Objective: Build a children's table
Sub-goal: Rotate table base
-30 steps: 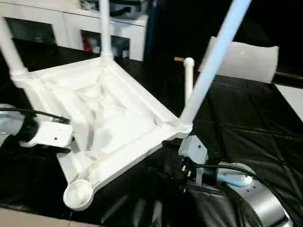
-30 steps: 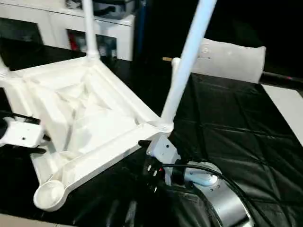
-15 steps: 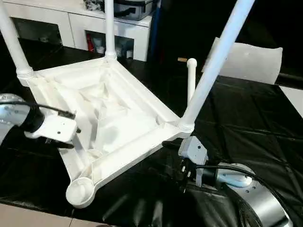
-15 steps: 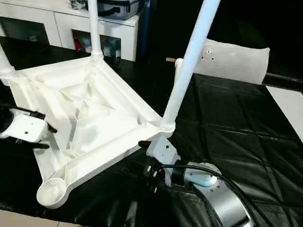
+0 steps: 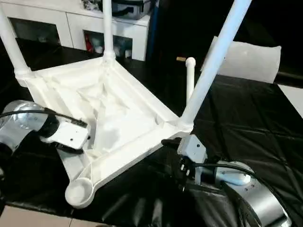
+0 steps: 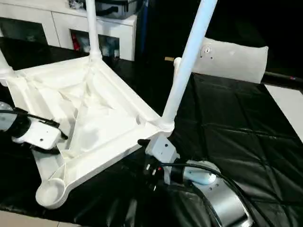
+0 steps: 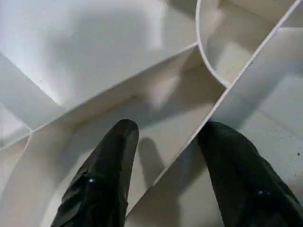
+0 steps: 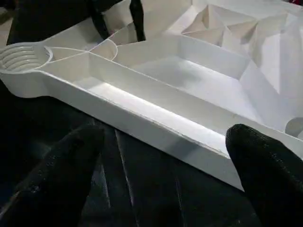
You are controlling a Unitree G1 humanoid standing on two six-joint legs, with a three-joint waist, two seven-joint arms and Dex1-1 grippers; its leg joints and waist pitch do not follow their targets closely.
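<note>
The children's table lies upside down: its white ribbed tabletop (image 5: 118, 118) rests on black sheeting. Three white legs stand in corner sockets, at the left (image 5: 10, 42), the back (image 5: 107, 28) and the right (image 5: 215, 56). The front-left socket (image 5: 78, 191) is empty. A further white leg (image 5: 190, 80) shows just behind the right one. My left gripper (image 5: 84, 139) is over the tabletop's left rim near the empty socket, open, its fingers (image 7: 113, 161) astride a rib. My right gripper (image 8: 163, 132) is wide open above the sheet, facing the tabletop's front edge below the right leg.
A white cabinet (image 5: 71, 23) with dark compartments runs along the back left. A white pillow-like slab (image 5: 246, 59) leans at the back right. Black sheeting (image 5: 246, 123) covers the work surface, and a pale floor strip (image 5: 28, 220) shows past its front edge.
My left gripper has moved inward from the left, over the tabletop's rim and onto the ribs. The right gripper and the tabletop have stayed put.
</note>
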